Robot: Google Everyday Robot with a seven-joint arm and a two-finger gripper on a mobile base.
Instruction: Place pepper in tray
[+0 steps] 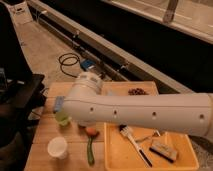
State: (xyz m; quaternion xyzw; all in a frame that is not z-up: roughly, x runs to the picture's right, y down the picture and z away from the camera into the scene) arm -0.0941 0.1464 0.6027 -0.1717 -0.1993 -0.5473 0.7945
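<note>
Behind the white arm [150, 115] the gripper is hidden, its jaws spread wide; the pepper [90, 151] is not gripped and lies on the table [42, 132] beside the tray [115, 159].

Pepper [90, 151] on table [42, 136] just L of tray [119, 156], cup [58, 147] L of pepper, brush [131, 141] in tray, arm [145, 115] over table & tray; gripper hidden.

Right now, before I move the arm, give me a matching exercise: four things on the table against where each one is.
1 pepper
2 brush
3 cup
4 orange

A inside the tray
B partly hidden under the arm
C lying on the table beside the tray
D standing upright, farthest from the tray

Pairs: 1-C, 2-A, 3-D, 4-B. The gripper is out of view.
</note>
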